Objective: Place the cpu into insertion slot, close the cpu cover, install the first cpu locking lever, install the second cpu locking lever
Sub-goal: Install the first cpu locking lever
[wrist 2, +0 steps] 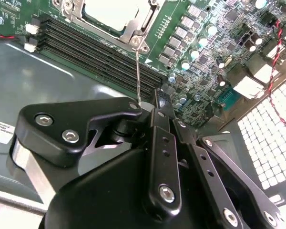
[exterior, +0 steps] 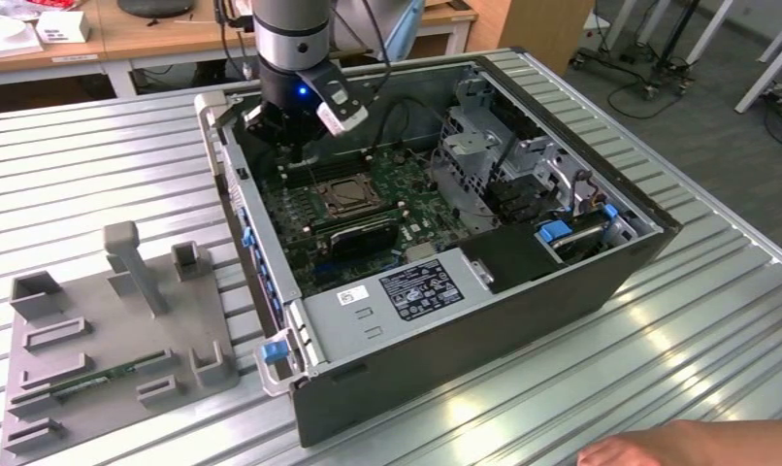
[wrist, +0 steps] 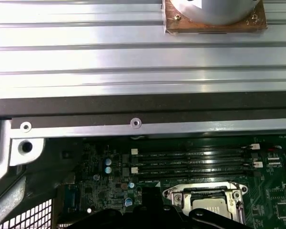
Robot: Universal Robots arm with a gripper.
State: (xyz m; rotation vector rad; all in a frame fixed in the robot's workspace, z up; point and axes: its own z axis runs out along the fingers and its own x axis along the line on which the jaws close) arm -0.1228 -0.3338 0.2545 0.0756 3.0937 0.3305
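I've got the gripper [exterior: 294, 146] low inside the computer case [exterior: 495, 340], close to the case wall [exterior: 240, 189] on the exterior view's left, so there's little room that side. The insertion slot [exterior: 347, 198] is just beside me and open from above. A thin locking lever [wrist 2: 138, 71] runs from its corner right up to the gripper, in my way. The memory slots [wrist 2: 95, 47] lie low between us. Toward the exterior view's right the drive cage [exterior: 475, 146] rises tall, and the power supply [exterior: 410, 286] walls off the near end. Black cables [exterior: 394, 109] loop beside the arm. Outside the case the slatted table [exterior: 701, 320] is open, apart from a grey fixture on the exterior view's left and a person's hand [exterior: 682, 449] at its edge.
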